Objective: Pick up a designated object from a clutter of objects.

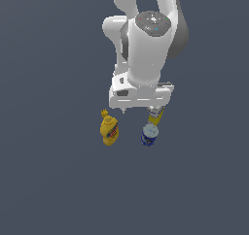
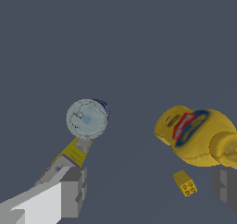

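Blue and capped with a pale silvery lid, the can (image 1: 150,134) stands upright on the dark grey floor (image 1: 53,180), at about five o'clock from the robot's white wrist housing (image 1: 146,49) in the exterior view. From the wrist camera the can (image 2: 87,118) shows mostly its round lid, seen from above.

Touching or just beside it, at roughly twelve o'clock in the exterior view, lies the yellow-and-white carton (image 1: 155,114), partly hidden under the hand. At the can's nine o'clock, apart from it, is the yellow bottle (image 1: 109,130) with its red label — lying tilted, cap toward the arm.

The gripper (image 2: 150,190) hangs above the items with its jaws spread wide and nothing between them — one grey finger (image 2: 74,190) near the carton (image 2: 74,151), the other beside the bottle (image 2: 196,135). A small yellow block (image 2: 185,183) lies between the fingers.
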Controlling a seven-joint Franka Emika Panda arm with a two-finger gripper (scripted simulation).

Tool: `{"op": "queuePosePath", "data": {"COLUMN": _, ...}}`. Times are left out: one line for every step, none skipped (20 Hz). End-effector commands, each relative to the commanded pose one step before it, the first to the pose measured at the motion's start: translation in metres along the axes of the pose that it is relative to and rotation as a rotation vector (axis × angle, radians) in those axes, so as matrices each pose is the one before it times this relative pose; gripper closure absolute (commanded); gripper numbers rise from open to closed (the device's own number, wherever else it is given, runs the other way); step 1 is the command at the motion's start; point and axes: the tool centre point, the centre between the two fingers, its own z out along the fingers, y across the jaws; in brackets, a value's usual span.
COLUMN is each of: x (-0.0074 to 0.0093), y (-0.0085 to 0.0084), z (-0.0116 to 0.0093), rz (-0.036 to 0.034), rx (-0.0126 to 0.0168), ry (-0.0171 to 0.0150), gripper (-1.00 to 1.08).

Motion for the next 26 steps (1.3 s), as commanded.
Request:
{"op": "queuePosePath", "data": {"x": 0.00602, "y": -0.01188, "z": 0.01867, "rz": -0.00044, "rx": 0.00044, "ry": 0.00920, "gripper": -0.92}}
{"op": "queuePosePath", "data": {"x": 0.00236, "y": -0.00539, "z": 0.00841, "rz": -0.00003, "rx": 0.00059, "ry": 0.00438, "gripper": -0.92}}
{"op": "queuePosePath", "data": {"x": 0.00216, "y": -0.00560, "z": 0.00867, "rz": -0.00002, "rx": 0.00087, "ry": 0.00450, "gripper": -0.92}}
{"op": "queuePosePath", "data": {"x": 0.00181, "y": -0.00538, "z": 0.00828, "rz": -0.00001, "rx": 0.00107, "ry": 0.00424, "gripper": -0.92}}
{"op": "queuePosePath", "data": {"x": 0.00148, "y": -0.00511, "z": 0.00782, "rz": 0.00001, "rx": 0.00122, "ry": 0.00396, "gripper": -0.92}}
{"op": "queuePosePath", "data": {"x": 0.00118, "y": -0.00483, "z": 0.00734, "rz": 0.00003, "rx": 0.00134, "ry": 0.00373, "gripper": -0.92}}
{"op": "queuePosePath", "data": {"x": 0.00093, "y": -0.00453, "z": 0.00685, "rz": 0.00004, "rx": 0.00144, "ry": 0.00350, "gripper": -0.92}}
{"op": "queuePosePath", "data": {"x": 0.00072, "y": -0.00424, "z": 0.00640, "rz": 0.00006, "rx": 0.00147, "ry": 0.00320, "gripper": -0.92}}
{"op": "queuePosePath", "data": {"x": 0.00054, "y": -0.00394, "z": 0.00596, "rz": 0.00007, "rx": 0.00146, "ry": 0.00289, "gripper": -0.92}}
{"op": "queuePosePath", "data": {"x": 0.00037, "y": -0.00363, "z": 0.00544, "rz": 0.00009, "rx": 0.00148, "ry": 0.00271, "gripper": -0.92}}
{"op": "queuePosePath", "data": {"x": 0.00025, "y": -0.00332, "z": 0.00497, "rz": 0.00009, "rx": 0.00144, "ry": 0.00245, "gripper": -0.92}}
{"op": "queuePosePath", "data": {"x": 0.00015, "y": -0.00300, "z": 0.00450, "rz": 0.00010, "rx": 0.00137, "ry": 0.00219, "gripper": -0.92}}
{"op": "queuePosePath", "data": {"x": 0.00008, "y": -0.00269, "z": 0.00405, "rz": 0.00010, "rx": 0.00126, "ry": 0.00191, "gripper": -0.92}}
{"op": "queuePosePath", "data": {"x": 0.00001, "y": -0.00237, "z": 0.00355, "rz": 0.00010, "rx": 0.00117, "ry": 0.00171, "gripper": -0.92}}
{"op": "queuePosePath", "data": {"x": -0.00003, "y": -0.00206, "z": 0.00307, "rz": 0.00009, "rx": 0.00106, "ry": 0.00149, "gripper": -0.92}}
{"op": "queuePosePath", "data": {"x": -0.00005, "y": -0.00174, "z": 0.00260, "rz": 0.00009, "rx": 0.00091, "ry": 0.00124, "gripper": -0.92}}
{"op": "queuePosePath", "data": {"x": -0.00005, "y": -0.00143, "z": 0.00216, "rz": 0.00007, "rx": 0.00072, "ry": 0.00095, "gripper": -0.92}}
{"op": "queuePosePath", "data": {"x": -0.00005, "y": -0.00111, "z": 0.00166, "rz": 0.00006, "rx": 0.00060, "ry": 0.00077, "gripper": -0.92}}
{"op": "queuePosePath", "data": {"x": -0.00007, "y": -0.00076, "z": 0.00105, "rz": 0.00006, "rx": 0.00060, "ry": 0.00077, "gripper": -0.92}}
{"op": "queuePosePath", "data": {"x": 0.00001, "y": -0.00052, "z": 0.00092, "rz": 0.00000, "rx": 0.00000, "ry": 0.00000, "gripper": -0.92}}
{"op": "queuePosePath", "data": {"x": 0.00000, "y": -0.00017, "z": 0.00031, "rz": 0.00000, "rx": 0.00000, "ry": 0.00000, "gripper": -0.92}}
{"op": "queuePosePath", "data": {"x": -0.00034, "y": 0.00067, "z": -0.00110, "rz": -0.00075, "rx": -0.00035, "ry": -0.00163, "gripper": -0.92}}
{"op": "queuePosePath", "data": {"x": -0.00001, "y": -0.00001, "z": 0.00034, "rz": 0.00000, "rx": 0.00000, "ry": 0.00000, "gripper": -0.92}}
{"op": "queuePosePath", "data": {"x": -0.00002, "y": -0.00002, "z": 0.00103, "rz": 0.00000, "rx": 0.00000, "ry": 0.00000, "gripper": -0.92}}
{"op": "queuePosePath", "data": {"x": -0.00003, "y": -0.00003, "z": 0.00171, "rz": 0.00000, "rx": 0.00000, "ry": 0.00000, "gripper": -0.92}}
{"op": "queuePosePath", "data": {"x": -0.00005, "y": -0.00005, "z": 0.00240, "rz": 0.00000, "rx": 0.00000, "ry": 0.00000, "gripper": -0.92}}
